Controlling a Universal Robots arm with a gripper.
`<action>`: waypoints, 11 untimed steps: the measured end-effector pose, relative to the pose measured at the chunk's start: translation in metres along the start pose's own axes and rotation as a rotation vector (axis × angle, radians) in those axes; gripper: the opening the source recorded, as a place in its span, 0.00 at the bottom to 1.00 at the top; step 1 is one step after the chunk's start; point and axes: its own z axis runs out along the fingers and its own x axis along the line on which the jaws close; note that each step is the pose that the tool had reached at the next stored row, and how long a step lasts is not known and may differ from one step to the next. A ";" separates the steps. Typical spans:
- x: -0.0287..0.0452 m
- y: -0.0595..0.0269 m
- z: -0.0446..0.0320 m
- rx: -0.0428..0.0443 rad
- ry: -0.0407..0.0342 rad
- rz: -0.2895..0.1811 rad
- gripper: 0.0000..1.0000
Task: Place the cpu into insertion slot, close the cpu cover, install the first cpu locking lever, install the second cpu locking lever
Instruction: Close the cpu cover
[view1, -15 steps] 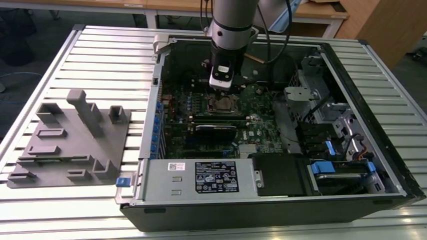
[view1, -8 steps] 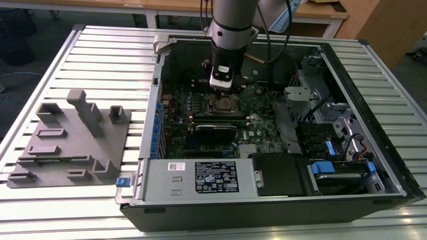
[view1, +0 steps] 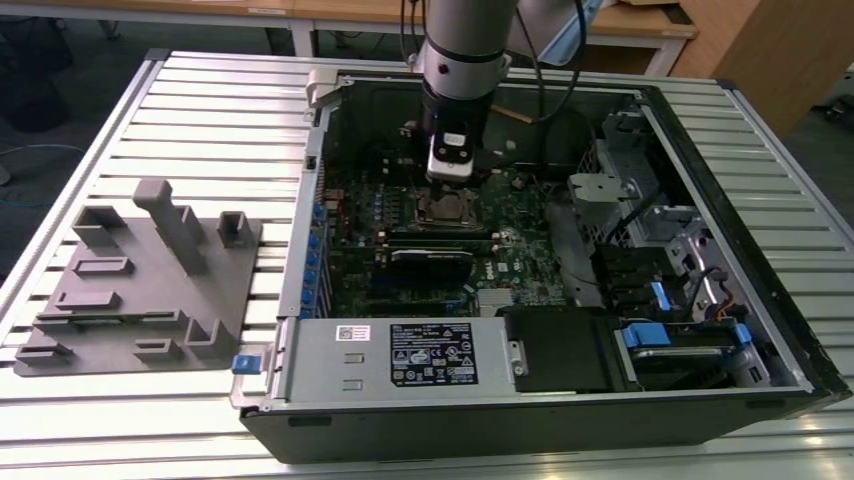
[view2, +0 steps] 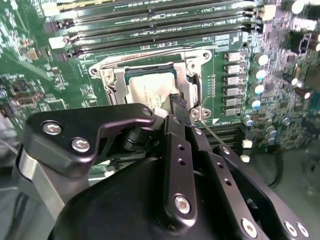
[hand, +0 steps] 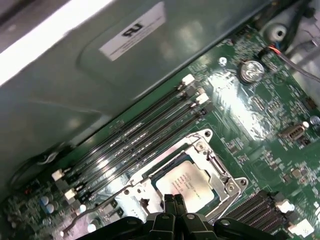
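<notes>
First wrist view: cpu (hand: 191, 184) flat in insertion slot (hand: 221, 172)

Computer case (view1: 534, 400) is lying open on the worktop (view1: 200, 110), with a fixture block (view1: 140, 290) sitting beside it at the exterior view's left. Inside, the cpu (hand: 187, 184) is sitting in the insertion slot (view1: 447, 208), the cpu cover (view2: 112, 82) is lying around it, and memory slots (hand: 135, 135) are running alongside. The hand (hand: 174, 199) is hanging just over the slot.

A workshop or lab: slatted metal bench (view1: 200, 100), opened computer case (view1: 400, 440), grey fixture (view1: 134, 290); wooden desks (view1: 641, 25) behind.
</notes>
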 end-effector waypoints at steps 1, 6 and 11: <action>0.0000 0.0000 0.0001 0.0006 0.0005 -0.018 0.11; 0.0000 0.0000 0.0005 0.0035 0.0031 -0.108 0.11; 0.0000 0.0000 0.0011 0.0065 0.0056 -0.199 0.11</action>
